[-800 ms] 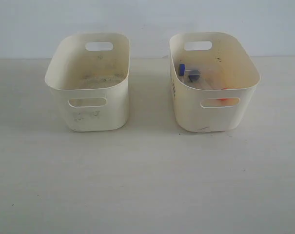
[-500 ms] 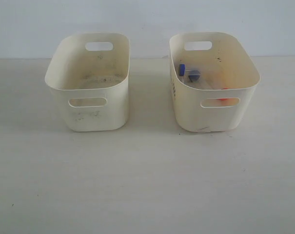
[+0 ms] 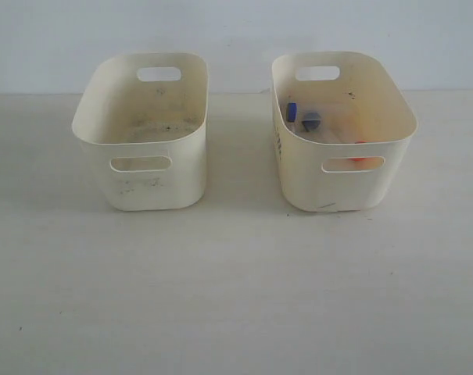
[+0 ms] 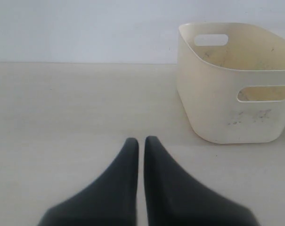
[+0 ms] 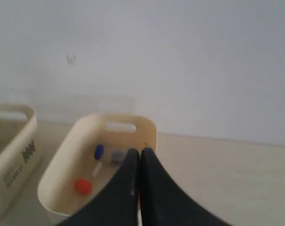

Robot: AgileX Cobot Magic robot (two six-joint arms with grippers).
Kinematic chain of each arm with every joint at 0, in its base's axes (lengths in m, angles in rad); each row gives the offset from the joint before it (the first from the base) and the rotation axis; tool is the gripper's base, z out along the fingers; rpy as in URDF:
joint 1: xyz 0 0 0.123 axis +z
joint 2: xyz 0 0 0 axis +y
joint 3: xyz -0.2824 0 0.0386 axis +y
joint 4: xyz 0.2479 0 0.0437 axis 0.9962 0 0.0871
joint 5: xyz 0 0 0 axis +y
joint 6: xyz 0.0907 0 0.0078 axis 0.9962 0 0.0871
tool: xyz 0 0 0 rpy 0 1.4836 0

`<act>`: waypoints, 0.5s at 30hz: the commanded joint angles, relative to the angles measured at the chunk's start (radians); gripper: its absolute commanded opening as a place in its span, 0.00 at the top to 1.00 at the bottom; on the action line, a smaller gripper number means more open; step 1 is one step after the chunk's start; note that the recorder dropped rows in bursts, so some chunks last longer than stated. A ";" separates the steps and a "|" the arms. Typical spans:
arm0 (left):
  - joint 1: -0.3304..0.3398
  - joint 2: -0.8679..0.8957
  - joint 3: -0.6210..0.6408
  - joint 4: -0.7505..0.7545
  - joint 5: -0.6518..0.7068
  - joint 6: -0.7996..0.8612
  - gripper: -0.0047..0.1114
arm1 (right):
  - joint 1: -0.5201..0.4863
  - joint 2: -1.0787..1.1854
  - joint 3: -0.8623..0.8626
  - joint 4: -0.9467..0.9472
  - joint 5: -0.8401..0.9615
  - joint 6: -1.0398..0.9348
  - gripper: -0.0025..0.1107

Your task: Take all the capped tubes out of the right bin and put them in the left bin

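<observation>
The yellowish right bin (image 3: 392, 148) holds the capped tubes: a blue-capped tube (image 3: 292, 111), a grey-capped one (image 3: 311, 120) and an orange-red cap (image 3: 358, 144) seen partly through the front handle slot. The paler, smudged left bin (image 3: 119, 144) looks empty. No arm shows in the exterior view. In the right wrist view my right gripper (image 5: 140, 150) is shut and empty, short of the right bin (image 5: 62, 165) and off to its right, with the blue cap (image 5: 99, 150), grey cap (image 5: 117, 155) and red cap (image 5: 83, 186) in view. My left gripper (image 4: 141, 140) is shut and empty over bare table beside the left bin (image 4: 203, 103).
A pale table (image 3: 236, 289) carries both bins side by side, with a gap between them. A plain white wall (image 3: 236, 31) stands right behind them.
</observation>
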 commanded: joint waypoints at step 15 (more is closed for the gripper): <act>-0.004 -0.004 0.003 -0.009 0.001 -0.002 0.92 | -0.001 1.014 -0.868 0.269 0.728 -0.933 0.98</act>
